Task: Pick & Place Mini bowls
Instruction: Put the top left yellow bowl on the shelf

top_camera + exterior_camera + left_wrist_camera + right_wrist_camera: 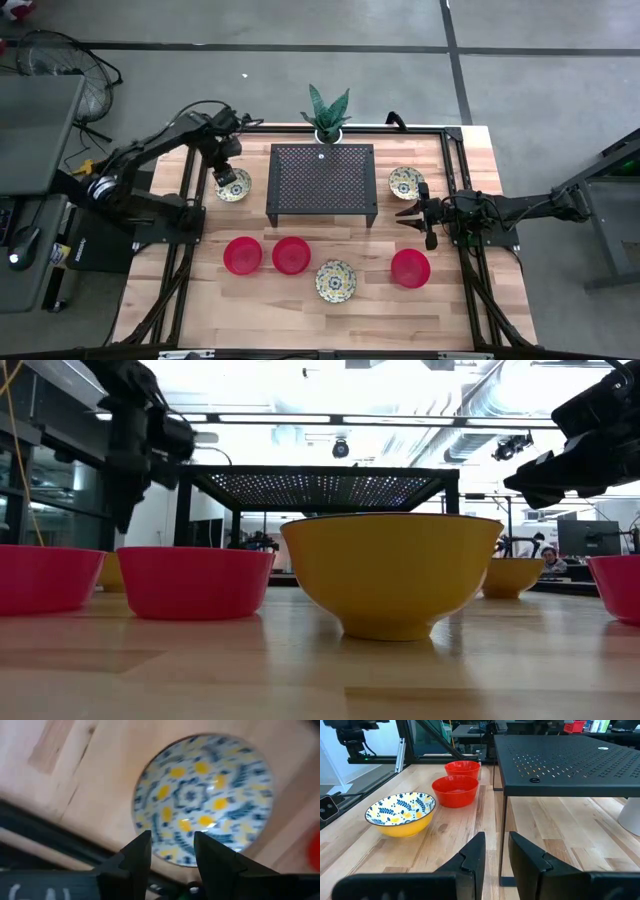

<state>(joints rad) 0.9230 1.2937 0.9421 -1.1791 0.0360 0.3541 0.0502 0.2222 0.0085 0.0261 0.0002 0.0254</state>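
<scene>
Table (470,300): wood top, all work happens here. Six bowls on it, none lifted yet.

Rack (322,180): black perforated stand, centre-rear. Biggest obstacle; it sits between my two arms, so each arm serves its own side.

Plant (327,112): white pot behind rack, not part of job. Keep clear.

Red bowls: two side by side in front of rack, left of centre (242,254) and (291,254); third (410,267) front right, near my R arm.

Patterned bowls: one (335,280) front centre; one (405,182) just right of rack; one (233,185) just left of rack.

L gripper (171,851): directly over the left patterned bowl, pointing down. Jaws apart, still hovering above the bowl. My read: rim pinch setup, not yet closed. Black frame rail runs close beside bowl, so limited side clearance.

R gripper (495,851): held level beside rack's right end, facing across table under rack. Jaws partly apart, nothing between them. Waiting. Rack leg sits just ahead.
</scene>
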